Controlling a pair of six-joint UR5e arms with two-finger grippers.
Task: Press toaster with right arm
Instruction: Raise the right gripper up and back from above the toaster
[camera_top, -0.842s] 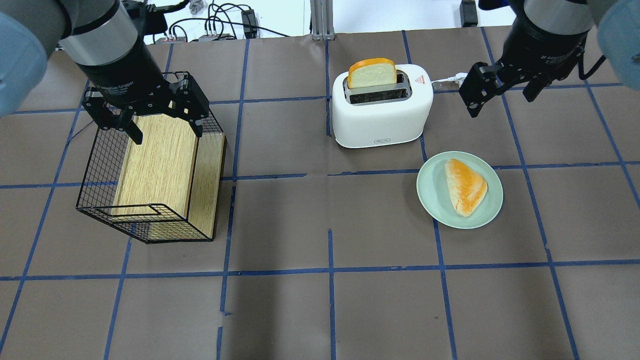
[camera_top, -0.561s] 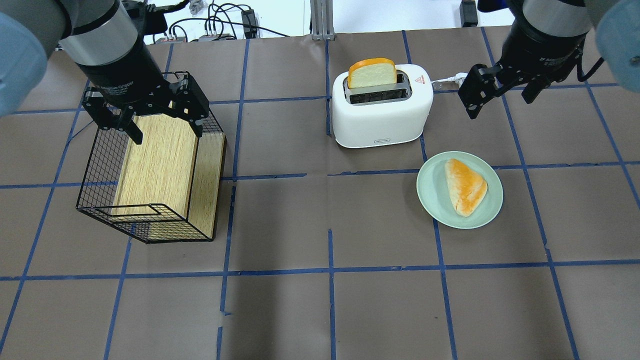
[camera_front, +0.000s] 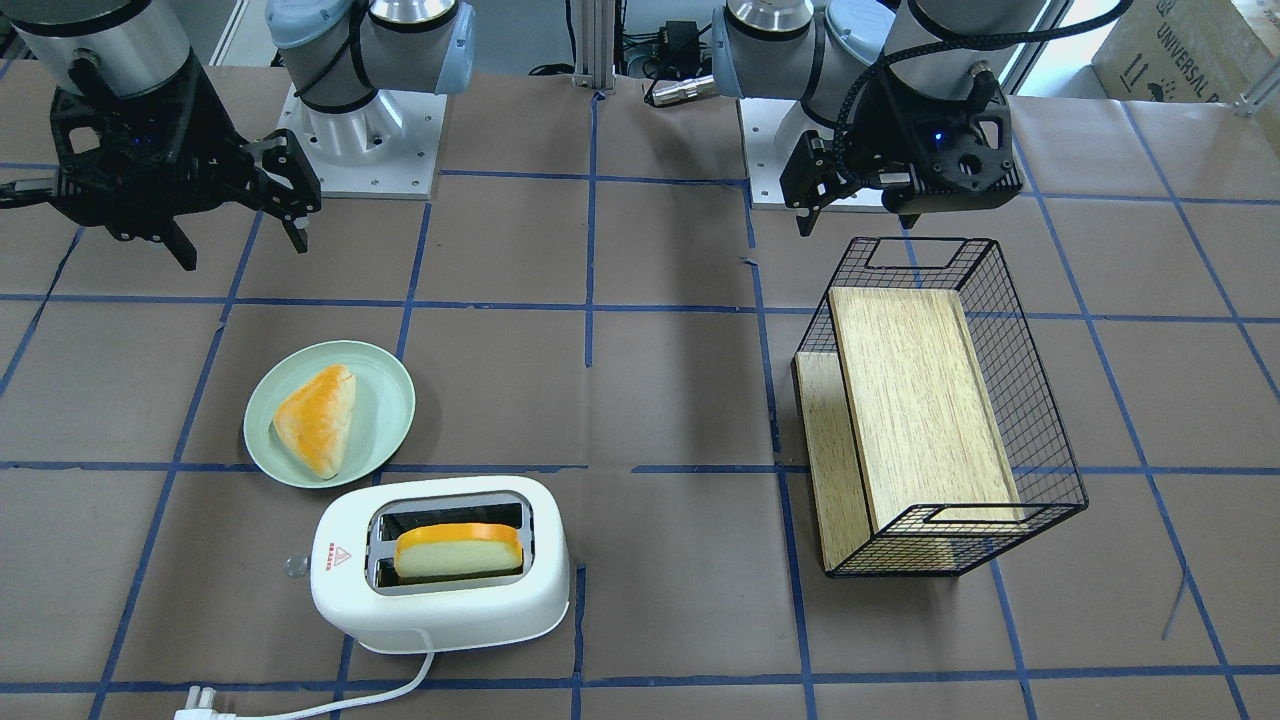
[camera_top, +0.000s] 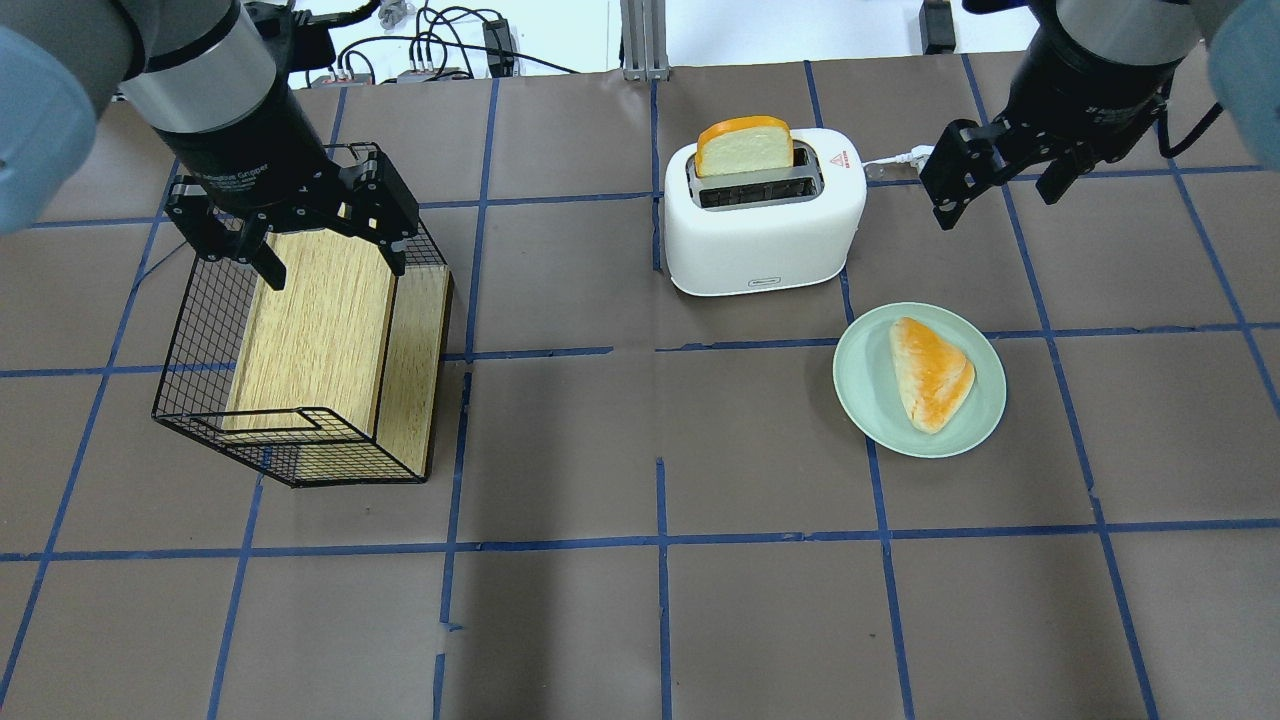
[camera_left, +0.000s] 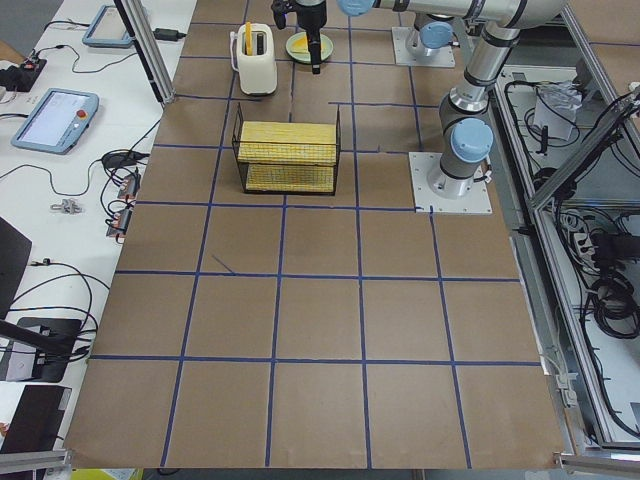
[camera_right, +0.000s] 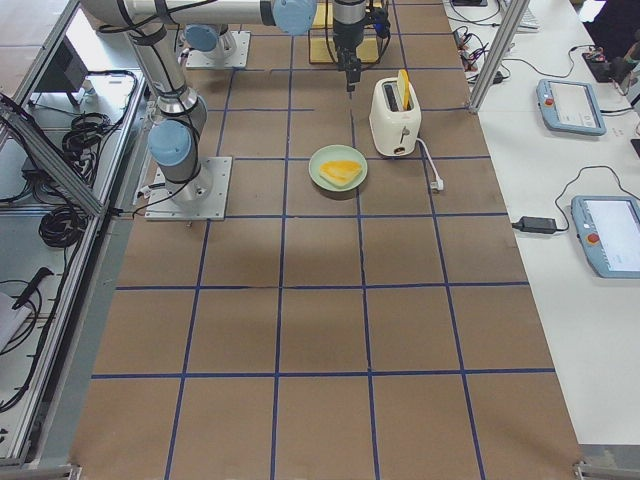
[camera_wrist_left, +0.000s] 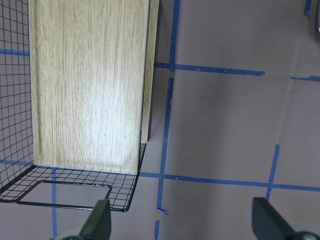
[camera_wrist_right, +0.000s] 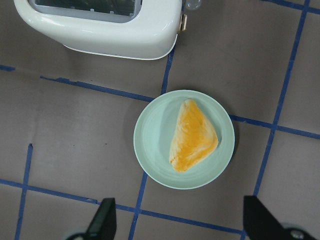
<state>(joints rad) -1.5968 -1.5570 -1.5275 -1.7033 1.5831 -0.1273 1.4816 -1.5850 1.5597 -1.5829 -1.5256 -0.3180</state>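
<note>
The white toaster (camera_top: 765, 235) stands at the table's far middle, with a slice of bread (camera_top: 745, 147) upright in its far slot. Its clear lever knob (camera_top: 877, 172) sticks out of the end that faces my right gripper. It also shows in the front-facing view (camera_front: 440, 600) and at the top of the right wrist view (camera_wrist_right: 115, 35). My right gripper (camera_top: 1000, 195) is open and empty. It hangs above the table to the right of the toaster, apart from the knob. My left gripper (camera_top: 335, 268) is open over the wire basket (camera_top: 200, 400).
A pale green plate (camera_top: 860, 400) with a pastry (camera_top: 930, 372) lies near the toaster's right front, under my right gripper's camera (camera_wrist_right: 150, 150). The toaster's white cord and plug (camera_front: 300, 705) trail off its far side. The basket holds a wooden board (camera_top: 320, 320).
My right gripper has shifted slightly toward the far side of the table, still open. The left arm, toaster and plate have not moved.
</note>
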